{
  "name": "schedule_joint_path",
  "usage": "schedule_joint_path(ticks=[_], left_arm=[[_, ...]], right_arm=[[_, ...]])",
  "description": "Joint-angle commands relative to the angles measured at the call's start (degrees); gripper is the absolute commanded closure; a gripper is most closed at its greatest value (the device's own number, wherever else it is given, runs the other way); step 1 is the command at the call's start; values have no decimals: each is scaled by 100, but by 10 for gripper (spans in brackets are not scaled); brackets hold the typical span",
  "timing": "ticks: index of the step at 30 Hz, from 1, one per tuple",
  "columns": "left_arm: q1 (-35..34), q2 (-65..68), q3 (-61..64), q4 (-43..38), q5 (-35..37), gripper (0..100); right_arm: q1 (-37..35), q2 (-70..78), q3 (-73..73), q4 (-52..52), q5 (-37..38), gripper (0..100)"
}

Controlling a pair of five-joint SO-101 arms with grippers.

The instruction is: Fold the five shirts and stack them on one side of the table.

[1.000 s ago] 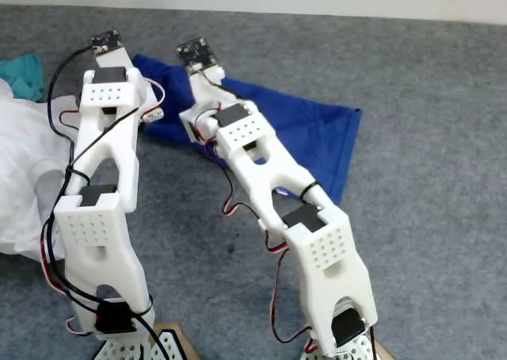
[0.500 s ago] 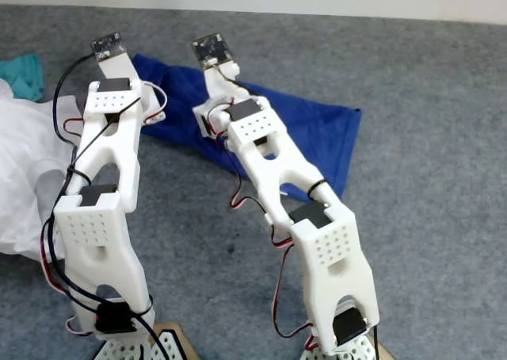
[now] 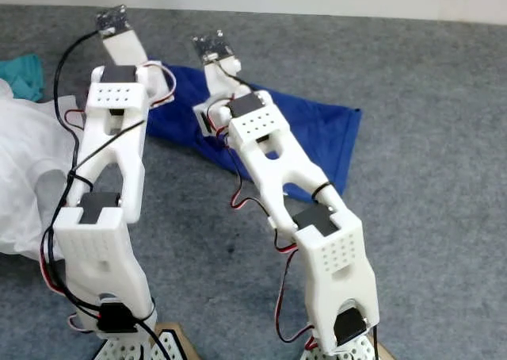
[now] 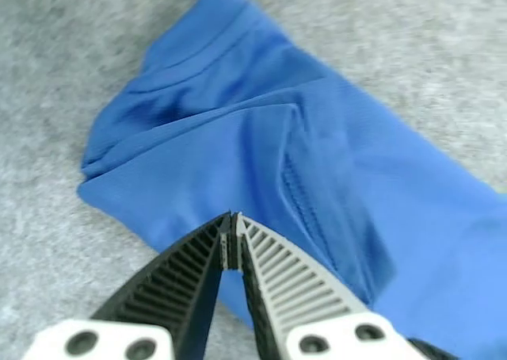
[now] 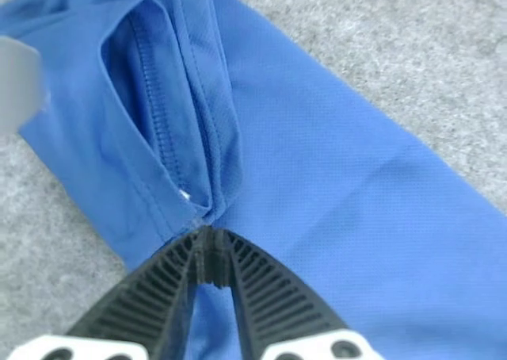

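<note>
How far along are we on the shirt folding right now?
Done: nothing looks stacked yet. In hand: the blue shirt lies partly folded, with the left gripper and right gripper both shut over it. Left: the crumpled white shirt and a teal shirt beyond it.

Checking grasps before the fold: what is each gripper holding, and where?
The right gripper pinches the blue shirt at a stitched fold near its edge. The left gripper is shut over the same shirt; a hold cannot be told.
</note>
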Motion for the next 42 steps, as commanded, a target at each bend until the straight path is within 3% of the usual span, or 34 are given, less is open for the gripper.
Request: schedule_joint_path(ticks=[1, 15, 27, 37, 42], left_arm=[[110, -268, -224, -114, -62, 994], [198, 1147, -277, -2040, -62, 994], [163, 1226, -215, -2057, -70, 994], [-4, 1174, -171, -2040, -70, 993], [-84, 716, -119, -1644, -70, 992]], right_arm=[[-198, -409, -31, -251, -88, 993], [-374, -426, 295, -365, -70, 993], [101, -1138, 470, 497, -97, 993], [1657, -3266, 2949, 708, -202, 992], [2105, -4013, 4066, 189, -273, 959]])
